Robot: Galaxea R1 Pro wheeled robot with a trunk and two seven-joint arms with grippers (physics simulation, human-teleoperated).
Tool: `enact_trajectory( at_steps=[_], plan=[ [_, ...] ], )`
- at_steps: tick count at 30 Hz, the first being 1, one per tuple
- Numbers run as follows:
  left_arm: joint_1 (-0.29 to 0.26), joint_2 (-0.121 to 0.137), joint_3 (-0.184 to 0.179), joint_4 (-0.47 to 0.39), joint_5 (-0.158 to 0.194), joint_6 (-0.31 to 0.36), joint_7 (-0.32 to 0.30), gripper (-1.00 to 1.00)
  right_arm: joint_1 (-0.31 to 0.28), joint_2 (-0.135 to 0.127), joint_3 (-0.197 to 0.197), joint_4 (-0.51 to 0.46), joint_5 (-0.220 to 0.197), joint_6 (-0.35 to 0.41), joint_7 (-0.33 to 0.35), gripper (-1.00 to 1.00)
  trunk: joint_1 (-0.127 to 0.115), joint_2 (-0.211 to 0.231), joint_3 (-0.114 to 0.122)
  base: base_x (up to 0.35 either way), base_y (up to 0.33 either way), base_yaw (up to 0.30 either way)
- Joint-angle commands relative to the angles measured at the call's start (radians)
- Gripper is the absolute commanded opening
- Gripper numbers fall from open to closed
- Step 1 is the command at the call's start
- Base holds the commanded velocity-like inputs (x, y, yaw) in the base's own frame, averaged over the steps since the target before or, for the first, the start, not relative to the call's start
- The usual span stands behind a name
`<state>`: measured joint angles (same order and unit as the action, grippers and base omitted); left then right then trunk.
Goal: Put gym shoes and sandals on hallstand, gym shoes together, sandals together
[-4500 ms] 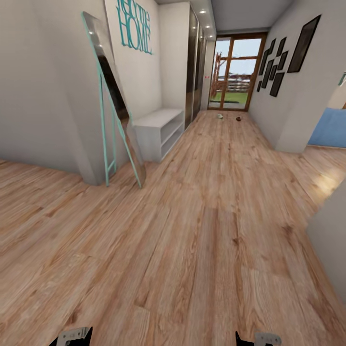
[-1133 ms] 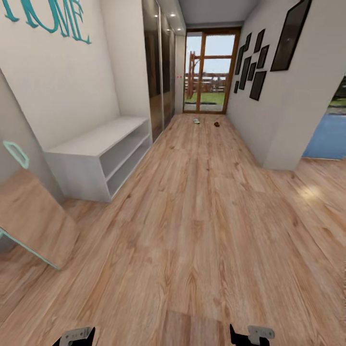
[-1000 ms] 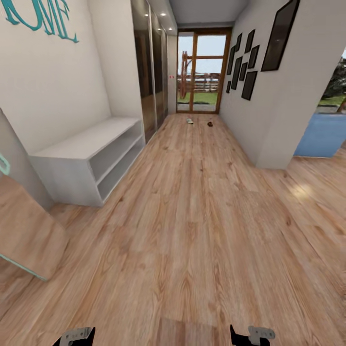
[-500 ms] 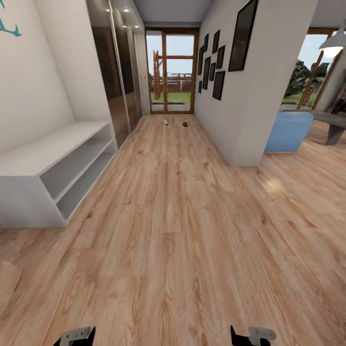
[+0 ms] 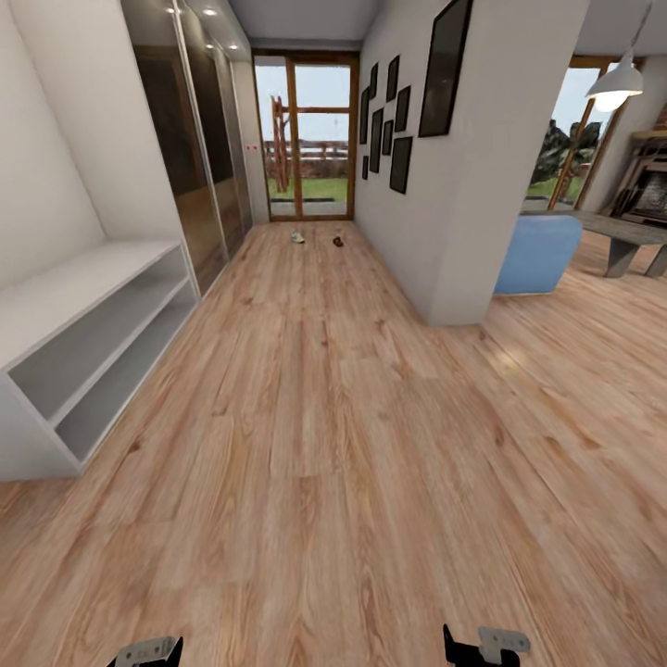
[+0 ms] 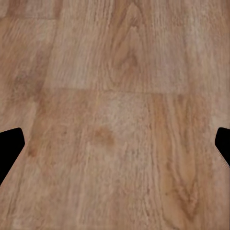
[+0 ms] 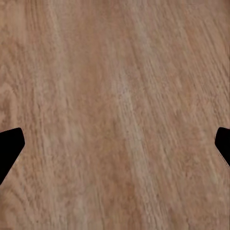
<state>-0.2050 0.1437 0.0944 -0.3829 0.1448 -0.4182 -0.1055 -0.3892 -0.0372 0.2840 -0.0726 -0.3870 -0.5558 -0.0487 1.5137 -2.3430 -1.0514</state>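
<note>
Far down the corridor floor (image 5: 315, 417), in front of the glass door, lie a small white gym shoe (image 5: 297, 237) and, to its right, a small brown sandal (image 5: 338, 242); both are too small to make out in detail. The pale grey hallstand (image 5: 88, 320) stands against the left wall with bare shelves. My left gripper (image 5: 144, 651) and right gripper (image 5: 482, 646) peek in at the lower edge of the head view. In the wrist views, the left gripper (image 6: 115, 148) and right gripper (image 7: 115, 148) are open over bare planks, holding nothing.
Mirrored wardrobe doors (image 5: 190, 157) line the left wall beyond the hallstand. A white wall corner (image 5: 468, 269) juts in on the right, with black-framed pictures (image 5: 398, 111) above. Past it a room opens with a blue seat (image 5: 537, 255) and a grey bench (image 5: 630, 236).
The camera has rolled forward down the corridor: the hallstand has slid to the picture's left edge, the leaning mirror has left the view, and the room on the right has opened up. Both grippers look unchanged.
</note>
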Motion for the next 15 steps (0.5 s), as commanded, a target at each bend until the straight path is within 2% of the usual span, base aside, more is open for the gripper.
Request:
enact_trajectory(
  at_steps=[1, 15],
  plan=[
    [-0.001, 0.0, 0.004, 0.005, 0.011, -0.001, -0.011, 1.0, 0.0, 0.0, 0.009, 0.0, -0.004, -0.002, -0.005, 1.0, 0.0, 0.0, -0.001, 0.339, -0.001, -0.005],
    [-0.001, -0.001, 0.005, 0.021, 0.009, -0.002, -0.01, 1.0, 0.0, -0.005, 0.009, 0.005, -0.004, -0.001, -0.008, 1.0, 0.0, 0.0, -0.001, 0.339, 0.0, -0.001]
  ],
)
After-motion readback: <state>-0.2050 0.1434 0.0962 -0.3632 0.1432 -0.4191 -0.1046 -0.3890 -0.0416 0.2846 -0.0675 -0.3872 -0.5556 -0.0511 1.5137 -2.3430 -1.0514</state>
